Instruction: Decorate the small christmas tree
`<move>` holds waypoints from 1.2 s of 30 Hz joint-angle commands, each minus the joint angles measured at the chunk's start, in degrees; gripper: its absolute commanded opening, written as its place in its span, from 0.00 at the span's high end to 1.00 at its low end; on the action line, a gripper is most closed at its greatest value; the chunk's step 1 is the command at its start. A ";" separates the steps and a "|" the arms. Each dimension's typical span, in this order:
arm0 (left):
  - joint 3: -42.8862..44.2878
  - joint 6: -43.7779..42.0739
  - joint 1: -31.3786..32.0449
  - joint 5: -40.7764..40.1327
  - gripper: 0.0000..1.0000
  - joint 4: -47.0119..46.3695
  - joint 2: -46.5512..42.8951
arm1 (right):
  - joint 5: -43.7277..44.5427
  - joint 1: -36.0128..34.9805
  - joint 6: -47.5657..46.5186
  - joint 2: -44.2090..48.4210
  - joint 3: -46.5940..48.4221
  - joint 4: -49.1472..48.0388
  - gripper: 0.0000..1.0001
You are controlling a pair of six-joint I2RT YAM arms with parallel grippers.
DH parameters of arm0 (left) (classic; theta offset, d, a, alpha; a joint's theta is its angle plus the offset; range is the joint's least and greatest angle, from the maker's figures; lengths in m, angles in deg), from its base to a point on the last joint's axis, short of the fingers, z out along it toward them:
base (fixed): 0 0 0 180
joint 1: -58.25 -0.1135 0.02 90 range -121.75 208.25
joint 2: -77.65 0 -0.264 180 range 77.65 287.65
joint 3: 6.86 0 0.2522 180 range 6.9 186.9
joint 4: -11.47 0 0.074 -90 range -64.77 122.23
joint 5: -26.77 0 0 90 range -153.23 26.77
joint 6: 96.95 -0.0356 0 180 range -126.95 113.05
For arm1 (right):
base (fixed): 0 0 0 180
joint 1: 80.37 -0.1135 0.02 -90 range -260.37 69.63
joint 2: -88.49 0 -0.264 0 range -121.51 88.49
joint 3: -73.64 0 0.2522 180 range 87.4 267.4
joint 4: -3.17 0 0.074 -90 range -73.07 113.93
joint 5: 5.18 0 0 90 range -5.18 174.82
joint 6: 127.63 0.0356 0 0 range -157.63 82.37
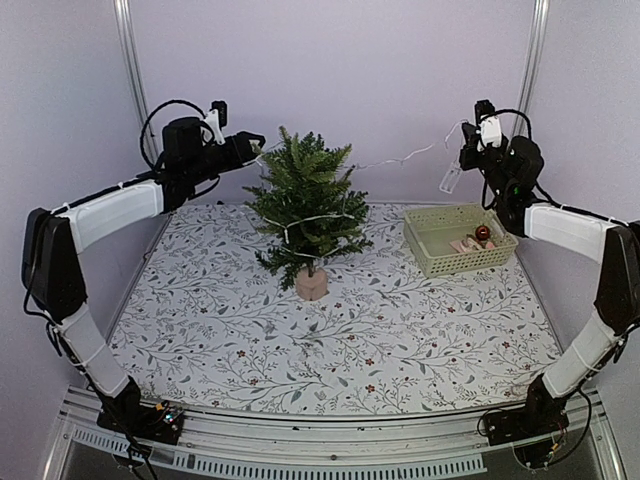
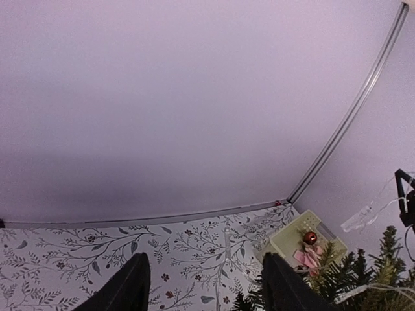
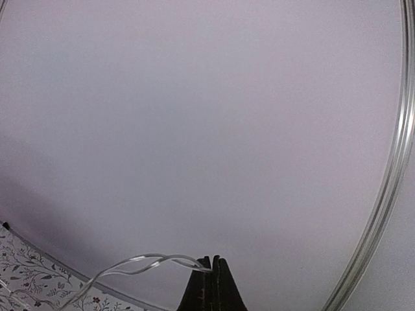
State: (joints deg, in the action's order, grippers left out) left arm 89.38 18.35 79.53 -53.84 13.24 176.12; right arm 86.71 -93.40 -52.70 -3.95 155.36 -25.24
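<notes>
Small christmas tree (image 1: 308,205) overhead; left end effector (image 2: 204,284) spread, right end effector (image 3: 213,267) pinching wire (image 3: 149,258)

Small christmas tree (image 1: 308,205) — upright, mid-table

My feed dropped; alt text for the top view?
A light string wraps the tree mid-table and runs up to the right gripper, shut on it. The left gripper hangs open beside the treetop; a basket sits right.

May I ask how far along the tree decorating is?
Done: a light string winds around the small christmas tree. In hand: the right hand pinches the string's free end; the left hand is open, empty. Left: the red ball and other ornaments sit in the basket.
</notes>
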 commanded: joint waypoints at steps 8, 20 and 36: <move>-7.20 -3.64 0.99 -4.86 0.25 0.37 -11.96 | -12.06 0.04 6.76 18.25 -8.90 12.33 1.00; -11.29 -12.95 7.23 -8.11 0.23 3.44 -21.75 | -20.33 -7.75 10.44 31.69 -16.07 27.85 1.00; -34.48 -29.92 27.21 -8.45 0.34 -2.45 -40.13 | -33.87 -28.36 24.96 31.63 -19.55 21.88 1.00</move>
State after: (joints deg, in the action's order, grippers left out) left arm 59.90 -5.54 102.43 -62.47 13.67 139.56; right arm 55.44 -118.32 -33.40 28.63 136.87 1.80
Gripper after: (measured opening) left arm 0.670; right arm 0.010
